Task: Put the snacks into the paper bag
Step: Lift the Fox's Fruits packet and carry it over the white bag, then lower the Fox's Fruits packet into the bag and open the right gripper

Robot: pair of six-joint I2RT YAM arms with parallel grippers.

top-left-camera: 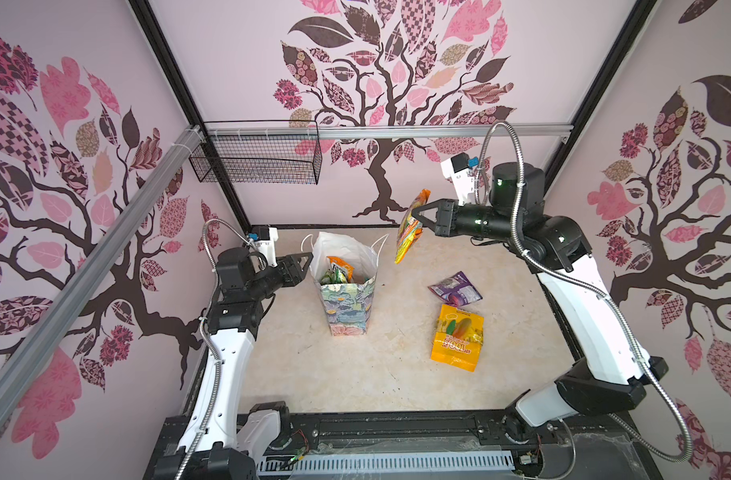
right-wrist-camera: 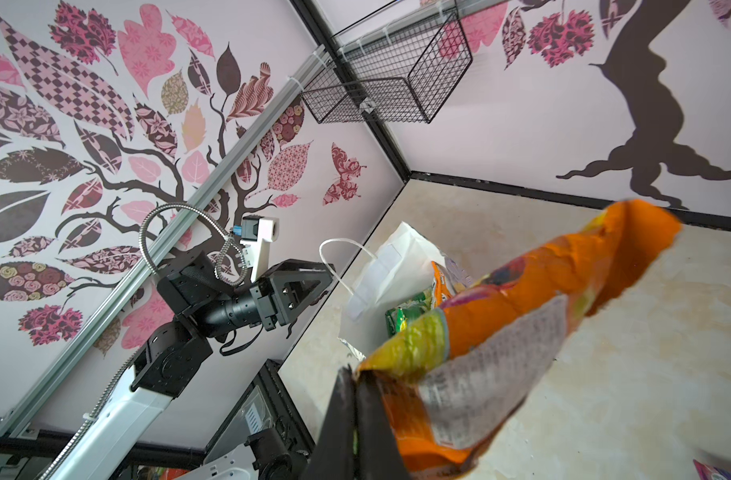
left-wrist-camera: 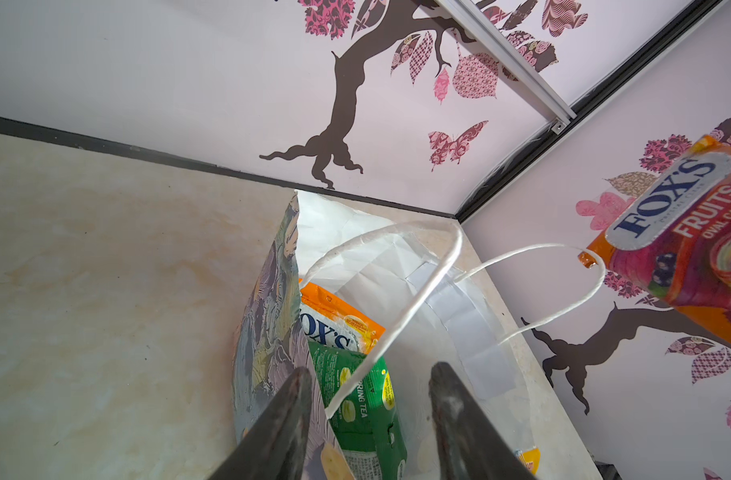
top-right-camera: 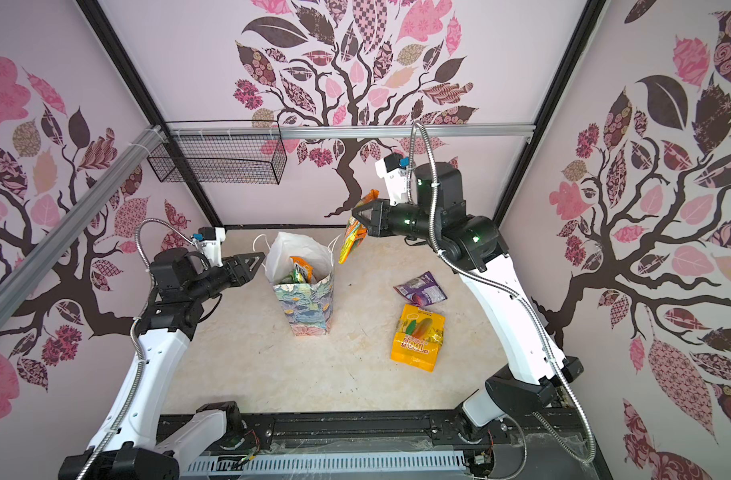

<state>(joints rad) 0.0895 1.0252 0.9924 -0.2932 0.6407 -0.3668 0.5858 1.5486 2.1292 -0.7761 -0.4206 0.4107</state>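
A beige marbled tabletop (top-left-camera: 355,374) spreads across the cell. Toward its back stands a tall paper bag (top-left-camera: 347,309) with a blue-green floral print. It is upright, its white-lined mouth is open, and an orange-and-white packet (top-left-camera: 339,268) and a green packet (left-wrist-camera: 364,399) stand inside.

The left gripper (top-left-camera: 307,259) sits at the bag's left rim, its dark fingers (left-wrist-camera: 280,419) apart.

The right gripper (top-left-camera: 413,216) has its fingers clamped together on a glossy orange FOX'S fruit-candy packet (top-left-camera: 409,239), pinched at a side edge nearer the top. The packet hangs in the air just beside the bag's mouth, on the right and above the rim. Its long axis is nearly vertical, with the lower end leaning toward the bag. It looks light, limp and slippery, so it may swing from that edge pinch.

A flat yellow packet (top-left-camera: 457,336) and a smaller purple packet (top-left-camera: 455,289) lie on the tabletop, well to the right of the bag. They are thin, so a raised edge is probably the best place to take hold.
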